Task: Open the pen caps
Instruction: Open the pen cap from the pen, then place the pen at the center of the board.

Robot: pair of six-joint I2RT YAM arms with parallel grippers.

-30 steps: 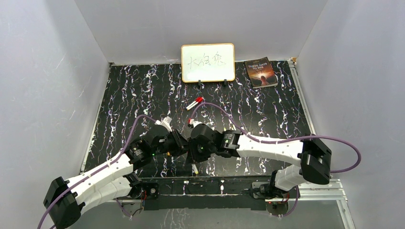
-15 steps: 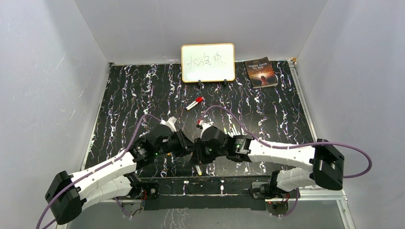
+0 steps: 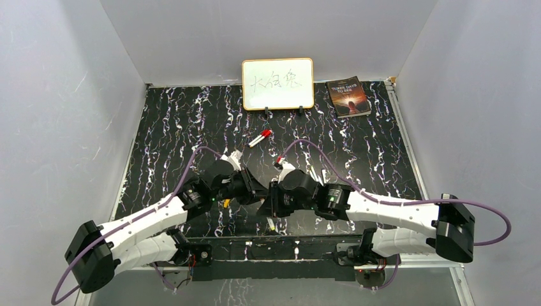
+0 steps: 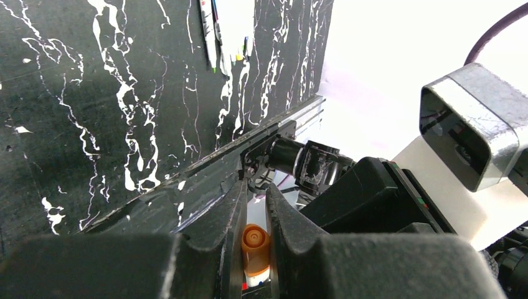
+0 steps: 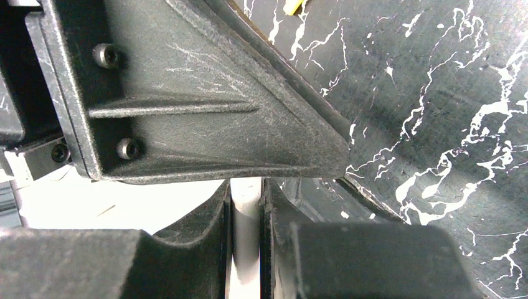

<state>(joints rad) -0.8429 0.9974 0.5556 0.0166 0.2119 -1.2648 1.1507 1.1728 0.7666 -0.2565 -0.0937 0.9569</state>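
The black marbled bench (image 3: 357, 127) filled my overhead view, with a whiteboard (image 3: 277, 83) propped at its far edge and a book (image 3: 348, 97) lying just to the right of it. Both arms reached inward, so the left tool (image 3: 250, 189) and right tool (image 3: 274, 199) met nose to nose over the near middle of the bench. Through the right wrist camera I saw that tool clamped on a white barrel (image 5: 246, 249). The left wrist camera showed a cluster of loose pens (image 4: 227, 28) lying on the bench, well beyond the tools. Two red-capped pens (image 3: 259, 138) lay side by side nearer the whiteboard. The left tool was closed on an orange cap (image 4: 254, 246), held deep between its fingers.
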